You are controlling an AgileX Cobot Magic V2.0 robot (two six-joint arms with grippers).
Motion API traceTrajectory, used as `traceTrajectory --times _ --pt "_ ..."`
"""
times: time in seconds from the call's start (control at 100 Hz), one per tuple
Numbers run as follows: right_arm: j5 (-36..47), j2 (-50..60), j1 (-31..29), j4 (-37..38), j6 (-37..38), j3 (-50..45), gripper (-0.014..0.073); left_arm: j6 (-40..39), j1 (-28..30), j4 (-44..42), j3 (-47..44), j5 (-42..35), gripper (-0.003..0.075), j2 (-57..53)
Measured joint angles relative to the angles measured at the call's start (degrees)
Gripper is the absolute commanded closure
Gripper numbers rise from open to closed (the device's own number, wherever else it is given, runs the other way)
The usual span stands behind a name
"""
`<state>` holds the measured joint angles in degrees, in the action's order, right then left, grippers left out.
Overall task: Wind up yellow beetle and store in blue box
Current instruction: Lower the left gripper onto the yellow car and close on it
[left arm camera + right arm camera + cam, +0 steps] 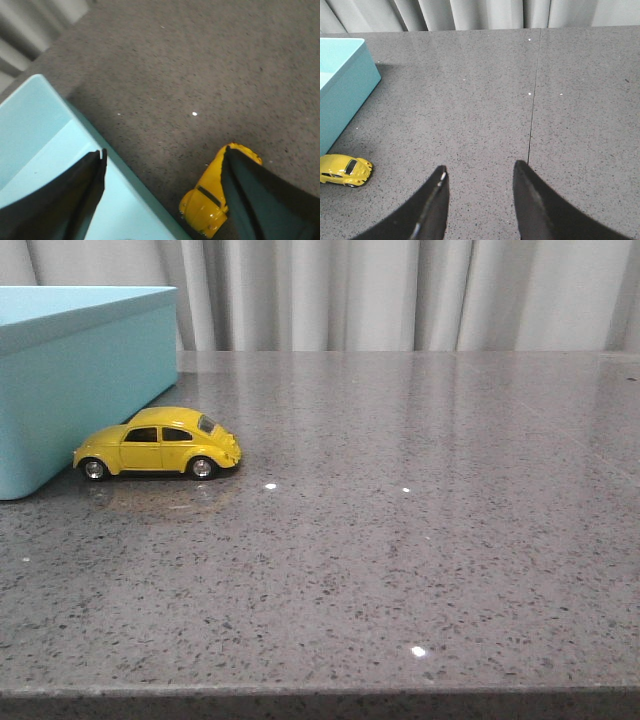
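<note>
The yellow beetle (158, 445) is sitting on its wheels near the bench's far left corner, just beside the blue box (85, 380), its long axis running left to right, nose pointing left. The left gripper (162, 175) is hanging spread wide above box rim and car, holding nothing; the right gripper (479, 175) is hovering spread and empty over bare bench.

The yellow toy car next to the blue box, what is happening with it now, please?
Nothing holds it yet. The yellow beetle stands on its wheels on the grey table, right beside the blue box, outside it. The left hand is open above the box edge and the car. The right hand is also open and empty, over bare table further to the right. So winding and storing are not yet done.
</note>
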<state>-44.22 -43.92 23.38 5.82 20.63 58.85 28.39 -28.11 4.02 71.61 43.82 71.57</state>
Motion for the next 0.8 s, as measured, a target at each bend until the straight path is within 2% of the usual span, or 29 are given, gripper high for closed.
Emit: traceTrajectory --times 0.2,0.4,0.8 --pt "0.0 0.0 0.0 -0.1 0.0 0.0 0.0276 8.1 -3.0 0.0 8.4 9.4 0.0225 9.8" --pt "0.0 0.0 0.0 -0.1 0.0 0.0 0.0276 14.8 -3.5 0.0 10.8 13.5 0.0225 16.4" --pt "0.0 0.0 0.0 -0.2 0.0 0.0 0.0276 16.2 -3.5 0.0 10.9 16.1 0.0225 23.5"
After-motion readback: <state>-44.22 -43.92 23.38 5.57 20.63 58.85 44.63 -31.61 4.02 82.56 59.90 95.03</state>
